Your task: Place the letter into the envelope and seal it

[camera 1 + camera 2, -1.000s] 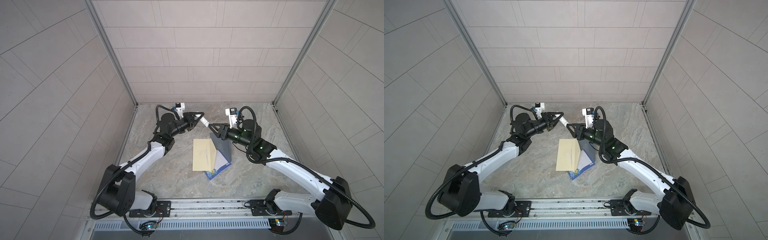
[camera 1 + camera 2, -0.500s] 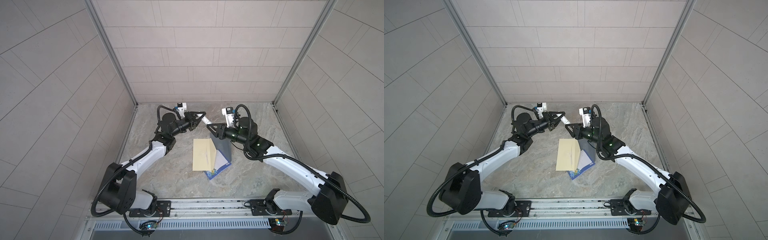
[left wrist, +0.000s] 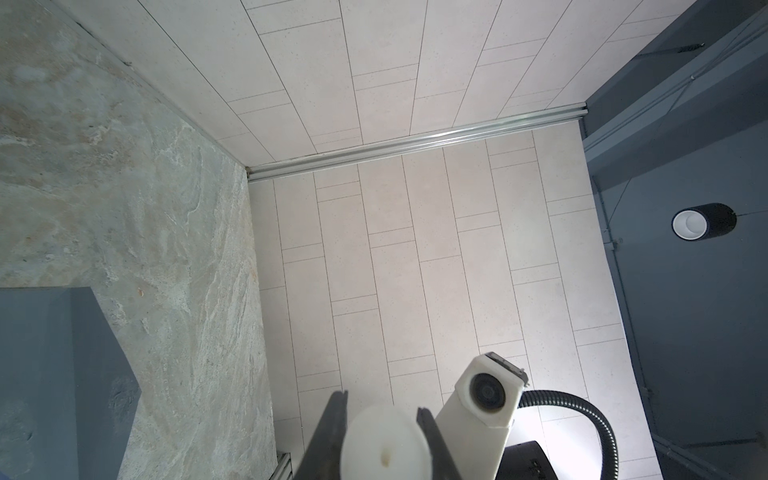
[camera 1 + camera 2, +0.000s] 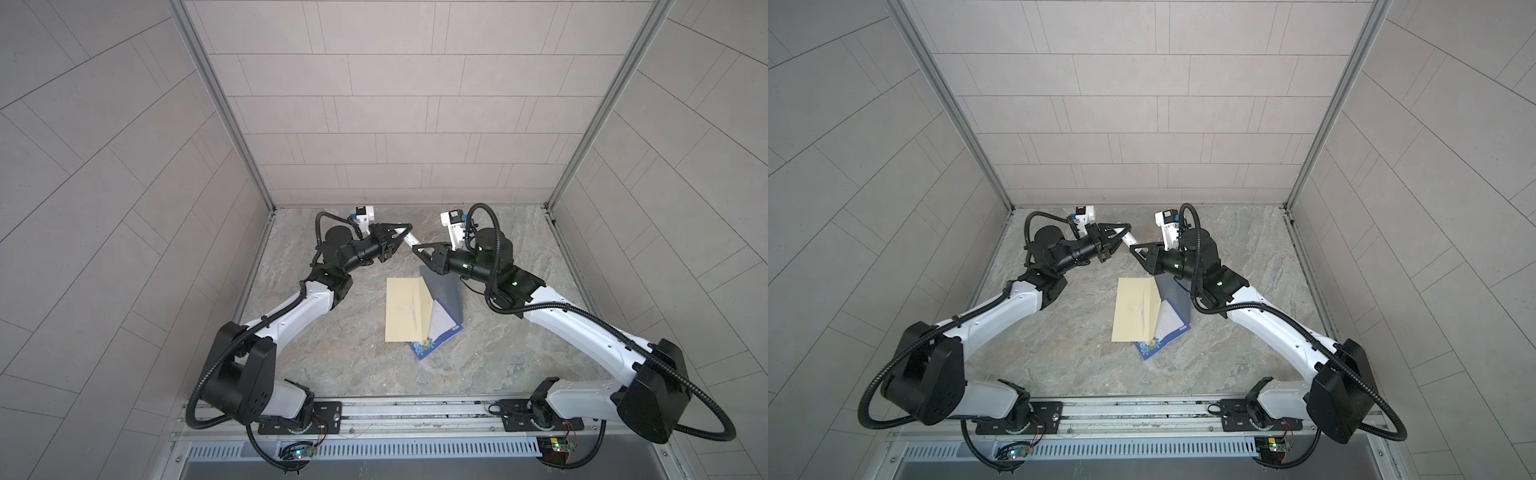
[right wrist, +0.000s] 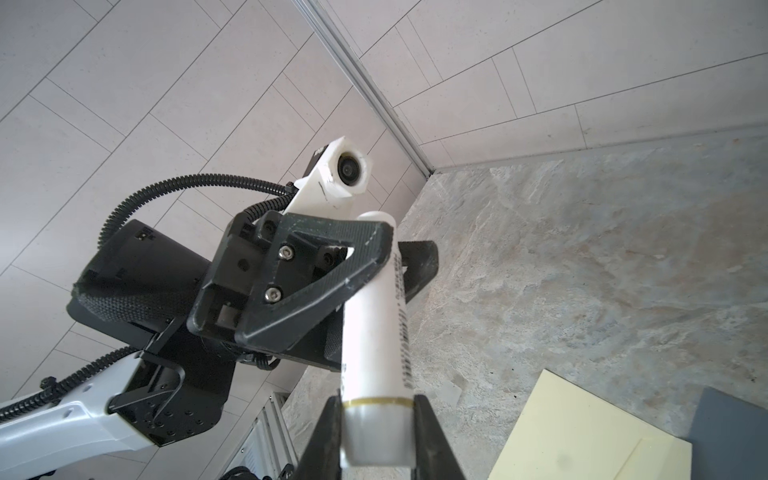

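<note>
A white glue stick (image 4: 409,240) hangs in the air between both grippers, behind the envelope. My left gripper (image 4: 404,235) is shut on its body; in the left wrist view the stick's round end (image 3: 384,444) fills the jaws. My right gripper (image 5: 376,415) is shut on the stick's white cap end (image 5: 376,432). The yellow envelope (image 4: 405,309) lies flat on the table with its yellow flap (image 4: 446,291) open to the right. The white letter (image 4: 440,326) with a blue edge sticks out askew at the envelope's right side.
The stone-patterned table (image 4: 332,353) is walled by tiled panels at the back and on both sides. Both arm bases sit on a rail (image 4: 395,415) along the front edge. The right wrist camera (image 3: 488,390) shows close by in the left wrist view.
My right gripper has moved left onto the free end of the glue stick and its jaws have closed on the cap. The left gripper kept its hold and barely moved.
</note>
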